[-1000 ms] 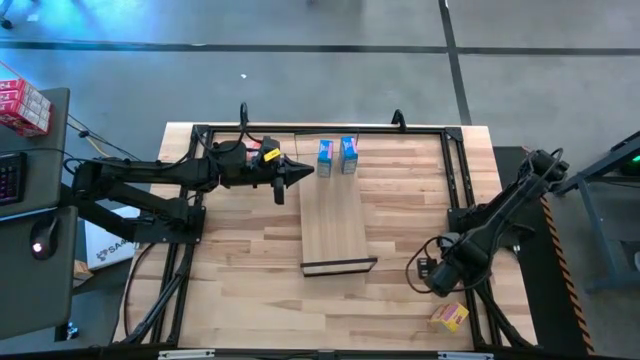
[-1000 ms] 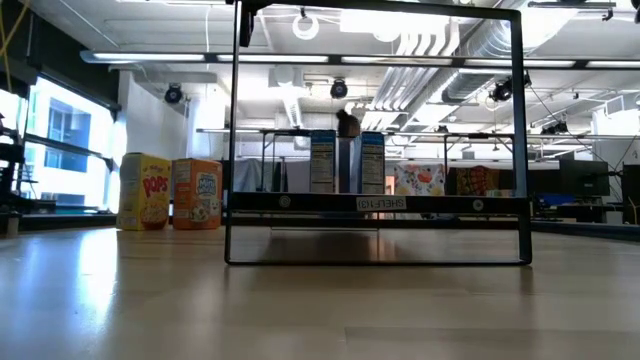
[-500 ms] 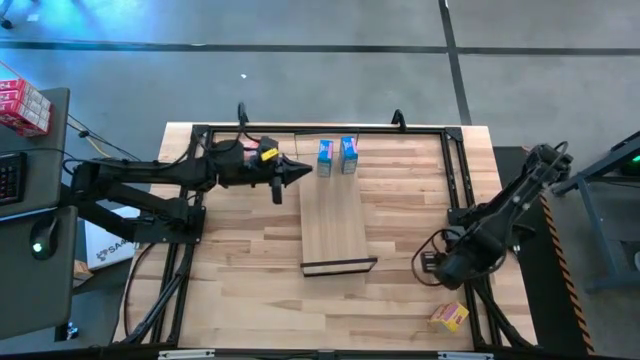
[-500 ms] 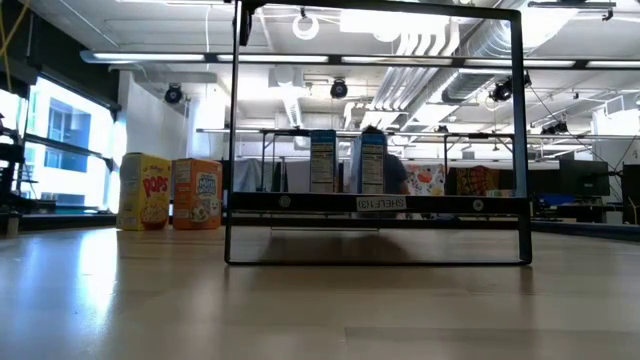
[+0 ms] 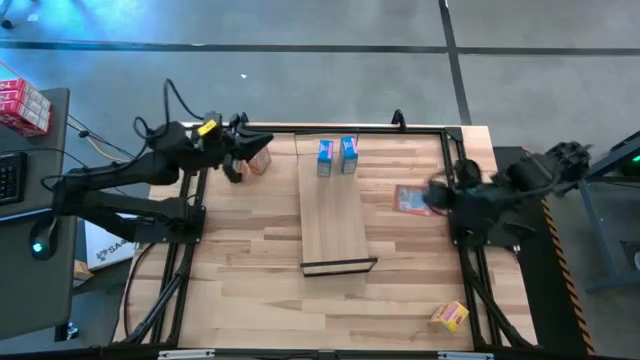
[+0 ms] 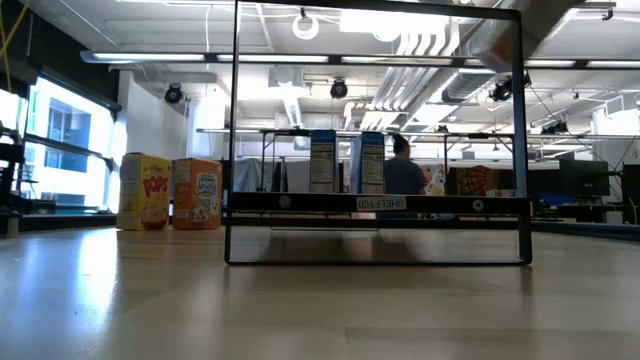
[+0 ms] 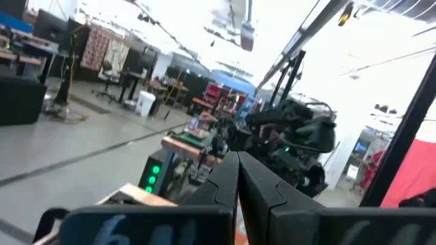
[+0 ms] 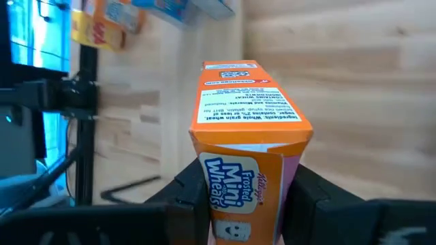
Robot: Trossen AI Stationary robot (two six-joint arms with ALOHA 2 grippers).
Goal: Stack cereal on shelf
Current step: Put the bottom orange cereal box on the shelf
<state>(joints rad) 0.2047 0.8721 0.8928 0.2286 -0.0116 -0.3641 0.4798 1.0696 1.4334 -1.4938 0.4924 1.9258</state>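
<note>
Two blue cereal boxes (image 5: pixel 336 156) stand on the far end of the shelf (image 5: pixel 333 215), a pale board with black end frames. My right gripper (image 5: pixel 432 197), right of the shelf, is shut on an orange-pink cereal box (image 8: pixel 245 116). A yellow box (image 5: pixel 450 316) lies near the table's front right corner. Another orange box (image 5: pixel 259 163) stands at the far left; in the low view a yellow box (image 6: pixel 143 190) stands beside it. My left gripper (image 5: pixel 238 165), shut, is high above that orange box. My right gripper pinches the orange-pink box between its two fingers (image 8: pixel 308 197), at the end nearest the wrist (image 8: pixel 240 182). The fingers come down at a slant from the table's right. The box sticks out past them toward the shelf, clear of the table. My left gripper is well above the far-left orange box and does not touch it.
A black metal frame (image 5: pixel 455 170) runs along the table's edges. The shelf's near end frame (image 6: pixel 375 140) rises high in the low view. Bare wood lies on both sides of the shelf. A person (image 6: pixel 402 172) shows in the room beyond the table.
My right gripper has swung from the table's near right part up and toward the far edge, and it now carries the orange-pink box above the table. My left gripper has drawn back from the shelf's far end toward the table's far left corner.
</note>
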